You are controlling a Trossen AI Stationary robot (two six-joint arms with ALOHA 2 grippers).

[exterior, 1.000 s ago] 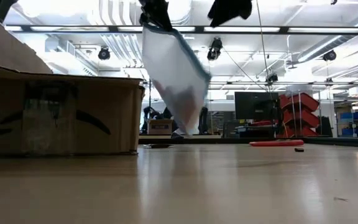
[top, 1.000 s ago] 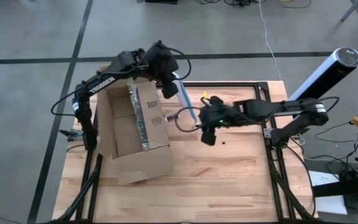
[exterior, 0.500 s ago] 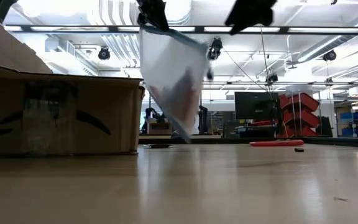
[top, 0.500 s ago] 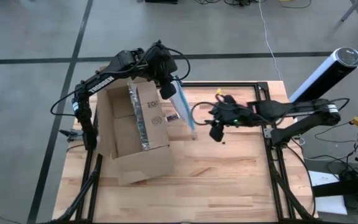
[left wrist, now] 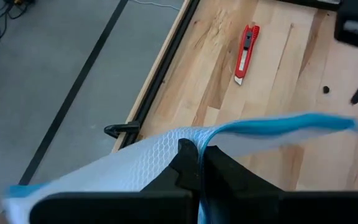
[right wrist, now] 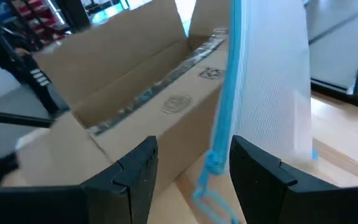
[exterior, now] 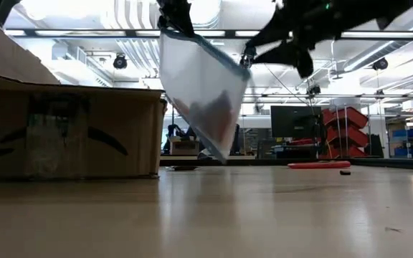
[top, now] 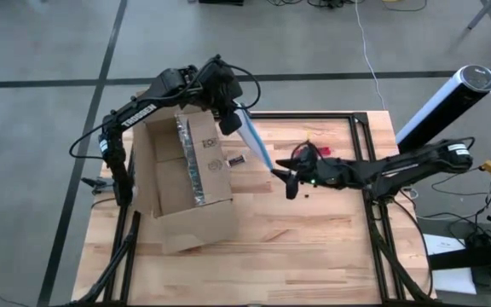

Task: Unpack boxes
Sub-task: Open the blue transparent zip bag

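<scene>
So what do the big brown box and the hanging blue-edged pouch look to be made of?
The big brown box: matte corrugated cardboard by its look, with folded flaps and shiny tape strips. The blue-edged pouch, pinched by the left hand: thin translucent plastic, apparently mesh-textured.

Wooden table: open cardboard box on left part; red tool near far edge.

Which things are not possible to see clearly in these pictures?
- Inside of the box: in the low view its own wall hides it; the high view shows no contents.
- What the pouch holds: only a dark blur through the plastic.
- Print on the box: too small in the high view.
- Red knife: blade state too small to tell in the high view; the left wrist view shows the blade out.
</scene>
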